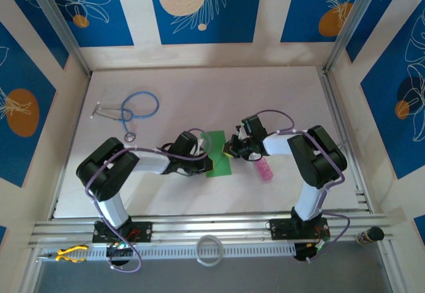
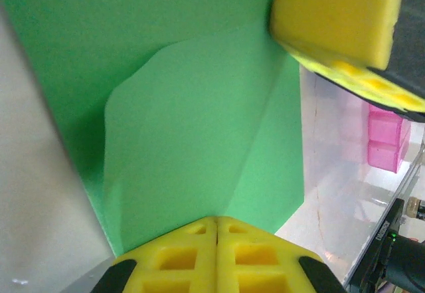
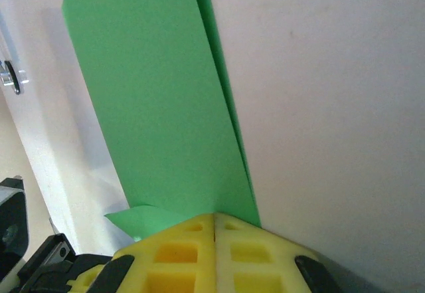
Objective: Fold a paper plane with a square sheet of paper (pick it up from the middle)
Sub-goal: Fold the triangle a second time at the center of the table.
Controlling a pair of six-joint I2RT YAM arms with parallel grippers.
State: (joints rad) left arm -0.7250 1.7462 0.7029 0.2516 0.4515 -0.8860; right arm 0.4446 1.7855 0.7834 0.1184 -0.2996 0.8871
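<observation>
We judge 1 fold done, nose and wings pending; left hand [image 2: 216, 221] and right hand [image 3: 216, 217] clench the green sheet [image 1: 218, 157].

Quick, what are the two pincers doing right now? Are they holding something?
Left pincer: closed, pinching the green paper.
Right pincer: closed, pinching the same green paper.

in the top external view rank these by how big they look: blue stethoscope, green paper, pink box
1. blue-tubed stethoscope: widest spread, though mostly thin tube
2. folded bright-green paper sheet: more solid area, its edges partly covered
3. small pink plastic box: clearly smallest
</observation>
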